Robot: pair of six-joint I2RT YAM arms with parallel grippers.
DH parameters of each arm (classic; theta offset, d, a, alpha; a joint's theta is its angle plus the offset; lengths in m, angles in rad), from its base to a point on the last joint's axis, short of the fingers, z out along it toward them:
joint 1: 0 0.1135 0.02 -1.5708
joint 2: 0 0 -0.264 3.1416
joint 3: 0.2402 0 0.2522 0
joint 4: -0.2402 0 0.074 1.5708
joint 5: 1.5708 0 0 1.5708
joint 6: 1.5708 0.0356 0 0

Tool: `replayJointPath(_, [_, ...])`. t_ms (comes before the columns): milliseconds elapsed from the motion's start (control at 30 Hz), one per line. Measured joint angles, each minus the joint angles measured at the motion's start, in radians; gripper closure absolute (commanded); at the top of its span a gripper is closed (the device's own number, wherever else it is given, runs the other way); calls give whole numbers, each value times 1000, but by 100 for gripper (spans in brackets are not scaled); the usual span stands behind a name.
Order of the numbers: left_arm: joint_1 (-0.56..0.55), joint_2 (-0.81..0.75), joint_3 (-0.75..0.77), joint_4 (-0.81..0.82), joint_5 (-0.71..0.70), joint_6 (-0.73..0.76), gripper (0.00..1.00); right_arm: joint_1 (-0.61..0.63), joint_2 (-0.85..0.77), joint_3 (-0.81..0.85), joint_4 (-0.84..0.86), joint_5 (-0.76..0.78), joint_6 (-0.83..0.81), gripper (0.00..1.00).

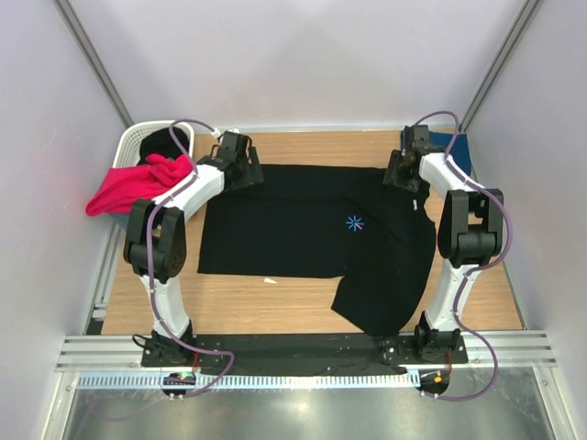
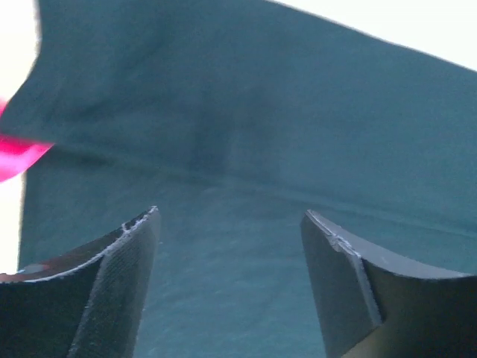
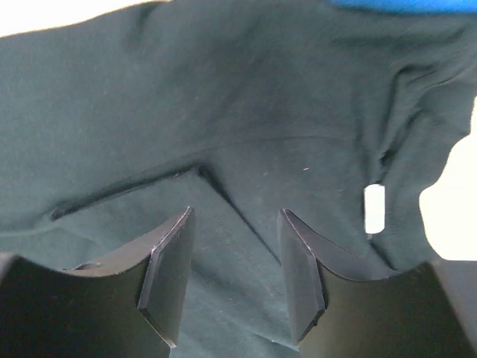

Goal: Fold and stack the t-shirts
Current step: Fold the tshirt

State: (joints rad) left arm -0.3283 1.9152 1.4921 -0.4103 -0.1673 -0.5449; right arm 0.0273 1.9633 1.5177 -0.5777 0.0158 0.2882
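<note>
The large black t-shirt (image 1: 293,229) lies spread on the wooden table (image 1: 293,307). Its blue chest mark (image 1: 354,222) faces up and its right part hangs down toward the near edge. My left gripper (image 1: 240,170) hovers over the shirt's far left corner, jaws wide open above the cloth (image 2: 246,134) with nothing between them. My right gripper (image 1: 404,174) is at the far right corner, half open, with a folded edge of the black cloth (image 3: 238,149) lying under the gap. A magenta-red t-shirt (image 1: 138,186) drapes over the basket. A navy blue t-shirt (image 1: 456,142) lies at the back right.
The white lattice basket (image 1: 136,143) stands at the back left corner, dark cloth inside it. A strip of magenta (image 2: 19,156) shows at the left edge of the left wrist view. A white tag (image 3: 375,209) shows by the black shirt's collar. White walls enclose the table.
</note>
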Motion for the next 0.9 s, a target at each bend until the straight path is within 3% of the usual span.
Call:
replayJointPath(133, [31, -5, -60, -29, -50, -33, 30, 11, 3, -5, 2, -30, 2, 46])
replayJointPath(533, [240, -78, -149, -65, -185, -54, 34, 24, 3, -39, 18, -63, 3, 47])
replayJointPath(700, [260, -78, -149, -49, -241, -65, 22, 26, 3, -62, 25, -63, 6, 47])
replayJointPath(800, [263, -78, -148, -27, -278, -79, 33, 26, 3, -71, 25, -63, 6, 47])
replayJointPath(833, [264, -76, -143, -23, -290, -82, 43, 26, 3, -72, 25, -64, 6, 46])
replayJointPath(900, [267, -63, -121, -18, -312, -80, 51, 26, 3, -74, 26, -63, 6, 46])
